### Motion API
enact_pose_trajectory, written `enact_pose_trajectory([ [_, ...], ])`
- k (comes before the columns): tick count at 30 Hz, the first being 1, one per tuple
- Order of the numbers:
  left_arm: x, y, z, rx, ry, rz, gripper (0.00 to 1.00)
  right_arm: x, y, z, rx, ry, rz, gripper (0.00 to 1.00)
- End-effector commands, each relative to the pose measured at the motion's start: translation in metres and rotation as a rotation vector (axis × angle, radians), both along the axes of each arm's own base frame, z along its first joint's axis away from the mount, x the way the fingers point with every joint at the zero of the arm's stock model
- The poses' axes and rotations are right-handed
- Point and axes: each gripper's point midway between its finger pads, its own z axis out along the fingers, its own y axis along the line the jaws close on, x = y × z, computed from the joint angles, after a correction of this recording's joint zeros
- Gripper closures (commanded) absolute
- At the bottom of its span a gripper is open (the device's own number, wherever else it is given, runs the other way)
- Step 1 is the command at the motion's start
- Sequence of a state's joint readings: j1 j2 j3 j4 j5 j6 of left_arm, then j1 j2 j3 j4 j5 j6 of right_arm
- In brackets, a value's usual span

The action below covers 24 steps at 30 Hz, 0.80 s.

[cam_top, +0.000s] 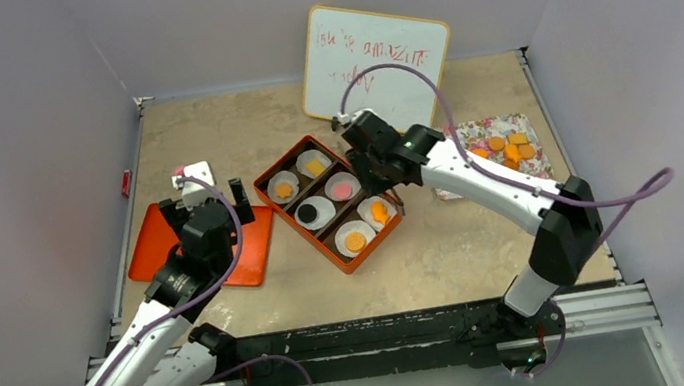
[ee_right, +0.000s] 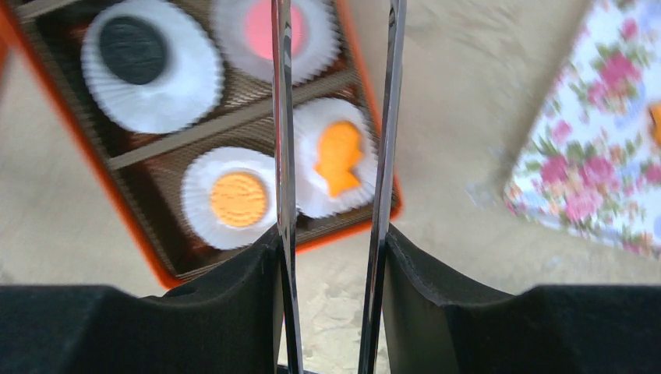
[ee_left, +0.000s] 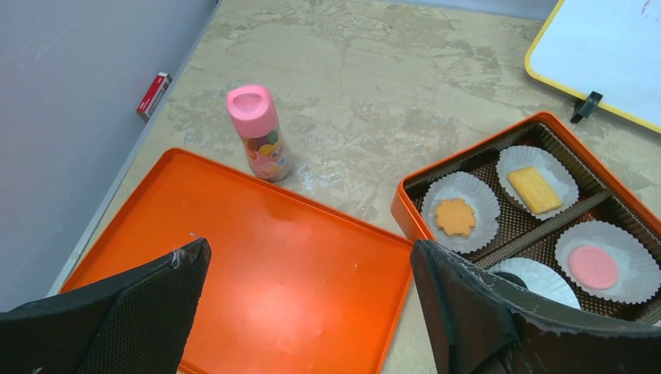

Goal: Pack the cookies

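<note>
An orange box holds white paper cups with cookies in them: an orange one, a yellow one, a pink one, a black one and two more orange ones. Several loose orange cookies lie on a floral sheet at the right. My right gripper hangs over the box's far right side, holding metal tongs. The tongs' tips run out of the wrist view. My left gripper stands open over an orange tray, with nothing between its fingers.
A pink-capped bottle stands just beyond the orange tray. A yellow-rimmed whiteboard leans at the back. A small red object lies by the left wall. The floral sheet lies near the right edge.
</note>
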<state>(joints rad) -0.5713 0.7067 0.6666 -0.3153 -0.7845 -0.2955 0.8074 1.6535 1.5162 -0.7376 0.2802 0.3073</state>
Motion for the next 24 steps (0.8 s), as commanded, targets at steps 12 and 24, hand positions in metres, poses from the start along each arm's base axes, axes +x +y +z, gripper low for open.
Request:
enact_pose_trajectory([
  [12,0.002,-0.002,0.000,-0.015,-0.010,-0.002,0.00,-0.025,-0.155,-0.034,0.069,-0.042,-0.641,0.52],
  [24,0.002,-0.002,0.000,-0.014,-0.008,0.000,0.00,-0.046,-0.171,-0.094,0.079,0.053,-0.775,0.48],
])
